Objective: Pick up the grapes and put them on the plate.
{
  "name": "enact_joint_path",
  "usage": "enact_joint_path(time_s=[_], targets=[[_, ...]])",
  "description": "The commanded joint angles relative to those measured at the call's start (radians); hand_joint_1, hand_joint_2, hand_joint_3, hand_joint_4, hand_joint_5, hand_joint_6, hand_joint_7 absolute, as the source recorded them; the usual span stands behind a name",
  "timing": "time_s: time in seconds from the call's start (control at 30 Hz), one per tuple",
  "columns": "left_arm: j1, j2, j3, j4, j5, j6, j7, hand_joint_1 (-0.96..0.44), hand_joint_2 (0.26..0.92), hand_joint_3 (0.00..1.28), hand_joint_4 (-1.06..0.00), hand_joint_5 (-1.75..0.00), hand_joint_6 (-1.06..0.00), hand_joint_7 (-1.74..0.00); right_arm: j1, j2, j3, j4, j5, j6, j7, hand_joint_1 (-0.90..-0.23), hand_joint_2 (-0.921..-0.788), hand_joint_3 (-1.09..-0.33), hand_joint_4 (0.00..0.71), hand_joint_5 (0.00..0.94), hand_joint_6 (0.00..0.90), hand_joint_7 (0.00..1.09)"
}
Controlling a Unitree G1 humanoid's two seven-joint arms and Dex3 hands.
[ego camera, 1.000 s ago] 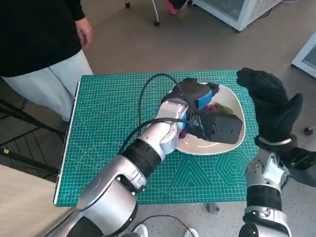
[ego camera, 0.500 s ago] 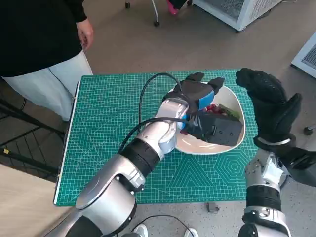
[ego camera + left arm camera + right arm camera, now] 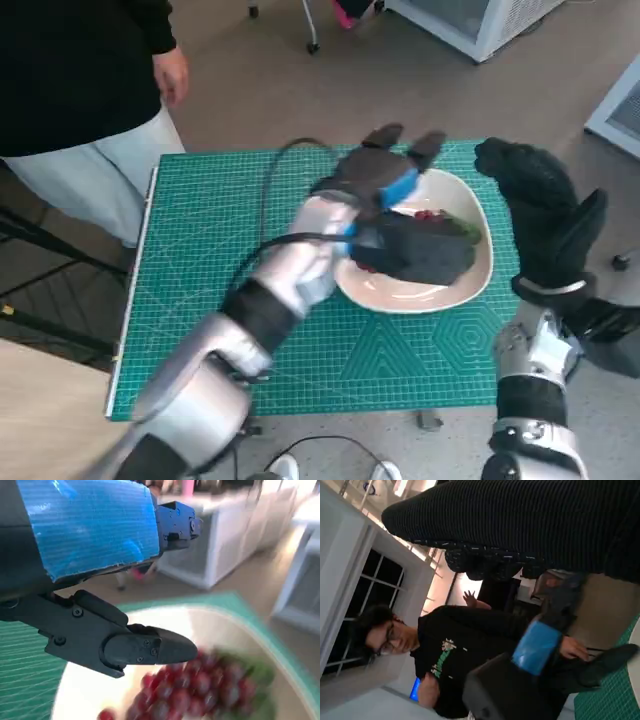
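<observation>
Grapes lie on the plate, a red bunch with some green at its far side, just beyond and below the left robot hand. In the left wrist view the grapes are blurred but clearly rest on the white plate, apart from the black fingers above them. The left robot hand is spread and holds nothing; its fingers reach past the plate's far rim, towards the far edge of the worktop.

The right robot hand is raised upright, off the worktop's right edge, to the right of the plate and not touching it. Its fingers look loosely spread, with nothing in them.

The plate sits towards the right far corner of the green mat; its rim comes near the mat's right edge on the right robot hand's side. To the left of the left robot hand the mat runs bare to its left edge. Beyond that edge stands a person, whose hand hangs near the far left corner. A black cable loops over the left forearm.
</observation>
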Motion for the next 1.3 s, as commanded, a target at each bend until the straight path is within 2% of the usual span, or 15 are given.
enact_joint_path(time_s=[0.03, 0.17, 0.33, 0.47, 0.63, 0.93, 1.3], targets=[[0.149, 0.076, 0.12, -0.105, -0.117, -0.152, 0.058, -0.7, 0.921, 0.41, 0.0, 0.0, -0.07, -0.03, 0.014, 0.009, 0.007, 0.019, -0.013, -0.003, -0.012, -0.573, -0.921, -0.606, 0.301, 0.0, 0.409, 0.0], [0.243, 0.096, 0.229, -0.15, -0.25, -0.304, 0.067, -0.61, 0.921, 0.39, -0.02, -0.01, -0.13, -0.06, 0.002, 0.015, 0.012, 0.037, -0.019, -0.01, -0.019, -0.575, -0.921, -0.599, 0.302, 0.001, 0.411, 0.0], [0.355, 0.103, 0.337, -0.212, -0.391, -0.468, 0.066, -0.45, 0.921, 0.31, -0.19, -0.02, -0.26, -0.08, -0.012, 0.021, 0.022, 0.051, -0.027, -0.013, -0.033, -0.578, -0.921, -0.586, 0.317, 0.008, 0.419, 0.01], [0.433, 0.098, 0.393, -0.258, -0.475, -0.562, 0.051, -0.35, 0.921, 0.28, -0.29, -0.03, -0.33, -0.09, -0.017, 0.026, 0.028, 0.051, -0.026, -0.01, -0.037, -0.581, -0.921, -0.576, 0.33, 0.013, 0.431, 0.01], [0.533, 0.091, 0.434, -0.313, -0.556, -0.653, 0.017, -0.27, 0.921, 0.27, -0.34, -0.04, -0.37, -0.1, -0.017, 0.033, 0.033, 0.045, -0.025, -0.007, -0.032, -0.576, -0.921, -0.567, 0.34, 0.014, 0.441, 0.02], [0.679, 0.103, 0.483, -0.424, -0.681, -0.688, -0.077, -0.2, 0.921, 0.31, -0.33, -0.02, -0.35, -0.09, -0.014, 0.035, 0.038, 0.047, -0.025, -0.008, -0.023, -0.579, -0.921, -0.564, 0.351, 0.014, 0.44, 0.02], [0.723, 0.096, 0.529, -0.491, -0.723, -0.698, -0.116, -0.21, 0.921, 0.36, -0.32, -0.01, -0.34, -0.07, -0.02, 0.033, 0.039, 0.064, -0.034, -0.011, -0.027, -0.589, -0.921, -0.568, 0.353, 0.009, 0.434, 0.01]])
